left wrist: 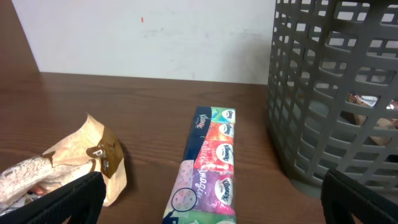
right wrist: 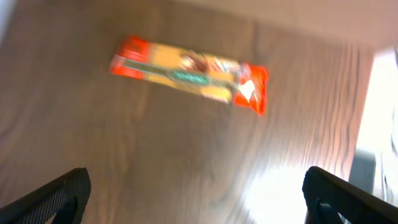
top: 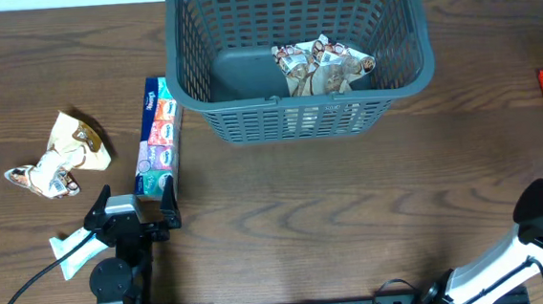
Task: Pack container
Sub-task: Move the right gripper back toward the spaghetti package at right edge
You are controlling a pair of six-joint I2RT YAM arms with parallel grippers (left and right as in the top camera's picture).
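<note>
- Container (top: 293, 120): grey-blue lattice basket, upright at the far middle of the worktop (top: 352, 204), mouth open upward. Snack packets (top: 323, 67) already lie in the right half of its base; the left half is bare.
- Handling, judged: stiff moulded plastic, light for its bulk, far too wide to span. If it must be shifted, pinch the rolled rim or one lattice wall. It probably slides easily on the wood, so avoid knocking it when dropping items in.
- Left pincer (top: 134, 208): fingers spread, empty, at the near end of the tissue multipack (left wrist: 208, 168), which lies lengthwise just left of the container. The pack looks soft, light and film-wrapped; grip across its short width, near the middle.
- Crumpled beige packet (top: 65, 152): further left, well apart from the container.
- Right pincer (right wrist: 199, 205): spread, empty, above the worktop near an orange-red packet (right wrist: 189, 74) at the right edge.
</note>
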